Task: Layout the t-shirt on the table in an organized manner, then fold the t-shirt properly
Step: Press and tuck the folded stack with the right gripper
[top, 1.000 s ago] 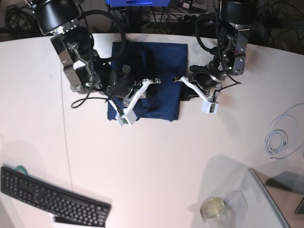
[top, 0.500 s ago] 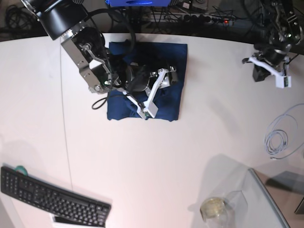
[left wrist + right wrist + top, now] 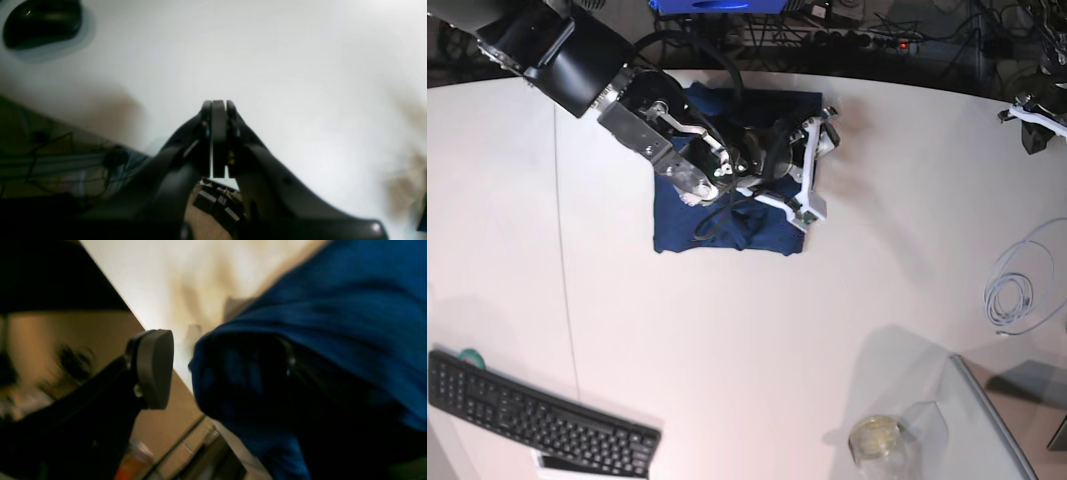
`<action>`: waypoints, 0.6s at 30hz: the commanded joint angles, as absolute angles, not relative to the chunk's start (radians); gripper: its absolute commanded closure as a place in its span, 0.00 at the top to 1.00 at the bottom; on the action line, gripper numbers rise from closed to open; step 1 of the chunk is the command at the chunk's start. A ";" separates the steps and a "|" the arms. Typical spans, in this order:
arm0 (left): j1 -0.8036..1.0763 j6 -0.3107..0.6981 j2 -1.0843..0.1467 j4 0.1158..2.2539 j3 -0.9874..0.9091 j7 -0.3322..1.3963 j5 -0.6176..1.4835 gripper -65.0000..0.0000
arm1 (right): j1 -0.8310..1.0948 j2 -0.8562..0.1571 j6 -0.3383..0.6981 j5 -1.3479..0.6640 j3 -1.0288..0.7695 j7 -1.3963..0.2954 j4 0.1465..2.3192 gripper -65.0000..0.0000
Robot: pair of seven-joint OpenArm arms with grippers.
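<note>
Right pincer [image 3: 812, 165] spread over t-shirt [image 3: 772, 230] | left pincer [image 3: 218, 110] pressed together | jar [image 3: 877, 440] contents unclear

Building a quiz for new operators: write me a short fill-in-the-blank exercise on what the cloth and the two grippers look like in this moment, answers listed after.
1. The t-shirt lying on the table is dark ____ in colour.
2. The jaws of the right gripper, over the shirt's edge, stand ____.
3. The jaws of the left gripper, over bare table, are ____.
4. At the table's near corner in the base view lies a black ____.

Missing words: blue; open; shut; keyboard
</note>
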State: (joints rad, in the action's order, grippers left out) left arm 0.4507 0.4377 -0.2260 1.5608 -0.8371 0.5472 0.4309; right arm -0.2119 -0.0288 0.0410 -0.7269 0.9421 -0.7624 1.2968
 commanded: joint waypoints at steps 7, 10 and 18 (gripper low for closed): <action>0.435 0.435 -0.243 1.523 -0.854 0.529 0.438 0.00 | -0.239 -0.113 -0.130 -0.745 0.987 -0.750 1.550 0.56; 0.446 0.435 -0.251 1.508 -0.872 0.524 0.438 0.00 | -0.203 -0.216 -0.286 -0.746 0.951 -0.742 1.696 0.41; 0.450 0.567 -0.255 1.442 -1.047 0.527 0.438 0.00 | 0.001 -0.289 -0.349 -0.739 0.608 -0.746 1.776 0.00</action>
State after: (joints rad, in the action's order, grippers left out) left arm 0.4526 0.5552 -0.2375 1.4239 -1.0439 0.5503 0.4194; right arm 0.0204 -0.2852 -0.3519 -0.7422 0.6170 -0.7639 1.7607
